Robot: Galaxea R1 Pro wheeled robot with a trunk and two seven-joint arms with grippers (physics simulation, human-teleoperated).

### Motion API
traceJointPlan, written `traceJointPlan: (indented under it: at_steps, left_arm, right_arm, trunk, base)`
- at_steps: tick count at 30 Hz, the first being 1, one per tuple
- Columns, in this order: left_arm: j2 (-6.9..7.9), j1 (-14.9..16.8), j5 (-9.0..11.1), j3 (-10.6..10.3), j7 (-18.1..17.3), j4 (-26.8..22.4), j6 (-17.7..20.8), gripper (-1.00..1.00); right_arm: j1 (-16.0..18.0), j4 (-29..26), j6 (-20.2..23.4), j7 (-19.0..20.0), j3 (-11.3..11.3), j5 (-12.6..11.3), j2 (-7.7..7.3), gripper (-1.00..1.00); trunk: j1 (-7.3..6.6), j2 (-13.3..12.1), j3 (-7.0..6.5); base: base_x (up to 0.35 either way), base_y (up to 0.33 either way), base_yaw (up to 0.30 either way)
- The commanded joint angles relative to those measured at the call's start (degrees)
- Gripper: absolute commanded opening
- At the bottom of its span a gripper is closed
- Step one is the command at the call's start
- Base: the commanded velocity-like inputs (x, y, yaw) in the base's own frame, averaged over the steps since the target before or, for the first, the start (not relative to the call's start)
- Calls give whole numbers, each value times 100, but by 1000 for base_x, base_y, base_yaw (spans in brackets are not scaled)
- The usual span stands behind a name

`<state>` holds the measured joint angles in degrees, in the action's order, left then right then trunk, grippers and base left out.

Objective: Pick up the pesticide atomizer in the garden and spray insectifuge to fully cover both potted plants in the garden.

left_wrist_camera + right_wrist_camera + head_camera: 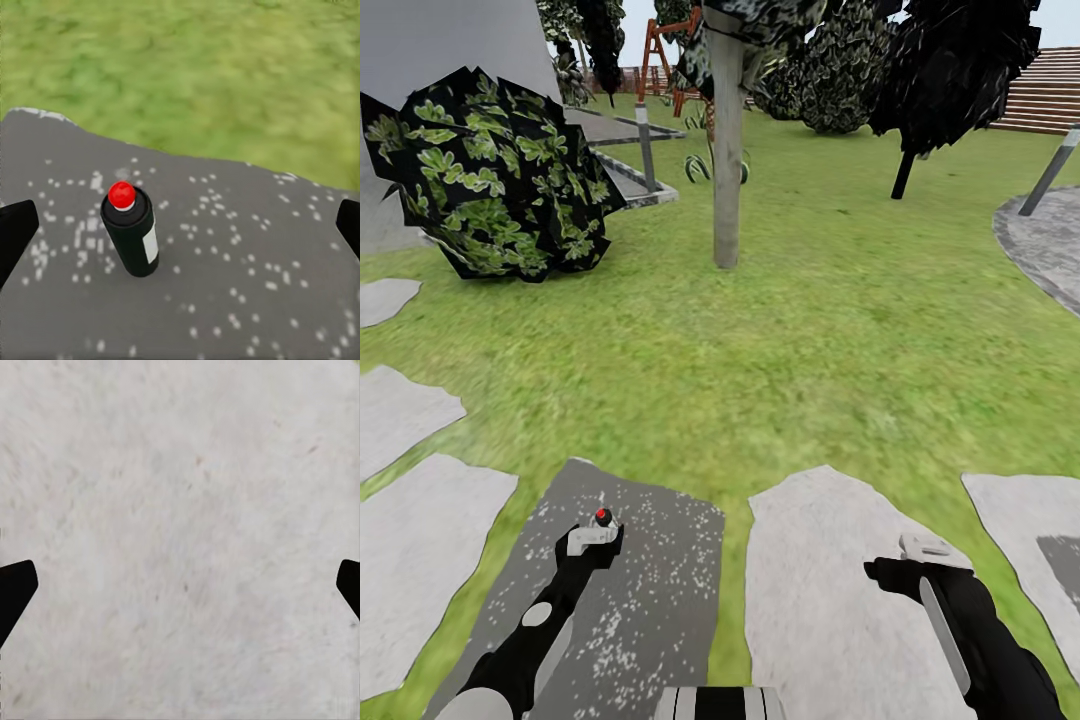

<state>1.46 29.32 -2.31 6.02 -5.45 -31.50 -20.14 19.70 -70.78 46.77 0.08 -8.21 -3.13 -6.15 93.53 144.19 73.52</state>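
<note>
Left wrist view puts the pesticide atomizer (130,231) upright on the dark speckled stepping stone (247,285), left of centre between your left gripper (180,229)'s wide-spread, empty fingers, so centre them on the bottle and lower before closing.

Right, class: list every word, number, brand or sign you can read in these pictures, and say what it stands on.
None can be read.
The pesticide atomizer, standing on a dark speckled stepping stone, carries a white label, seen edge-on and blank at this size.
Elsewhere: no text.
</note>
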Motion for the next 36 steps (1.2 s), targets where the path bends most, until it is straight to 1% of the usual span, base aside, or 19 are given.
traceJointPlan:
  at_steps: [1, 8, 12, 21, 25, 36]
  left_arm:
    - [-5, 3, -24, 44, -53, 5, -16, 100]
    - [-2, 3, -24, 48, -53, 5, -16, 100]
    - [-1, 3, -24, 48, -53, 4, -16, 100]
    - [-5, 3, -24, 47, -54, 4, -16, 100]
    - [2, 3, -24, 48, -53, 4, -16, 100]
    - [8, 3, -24, 49, -53, -4, -16, 100]
  right_arm:
    - [3, -6, 25, 1, -5, -30, 0, 100]
    - [1, -4, 25, 1, -5, -38, 0, 100]
    - [4, -6, 25, 1, -5, -37, 0, 100]
    - [3, -6, 25, 1, -3, -32, 0, 100]
    - [1, -3, 25, 1, -4, -31, 0, 100]
    - [3, -2, 25, 1, -5, -30, 0, 100]
  trunk:
    - [-1, 2, 4]
    - [-1, 2, 4]
    - [-1, 2, 4]
    - [-1, 2, 4]
    - [10, 7, 105]
    - [38, 22, 423]
  base:
    - [92, 62, 0]
    - [143, 96, -57]
    - [20, 13, -148]
    - [1, 1, -13]
    - [0, 0, 49]
    - [0, 0, 159]
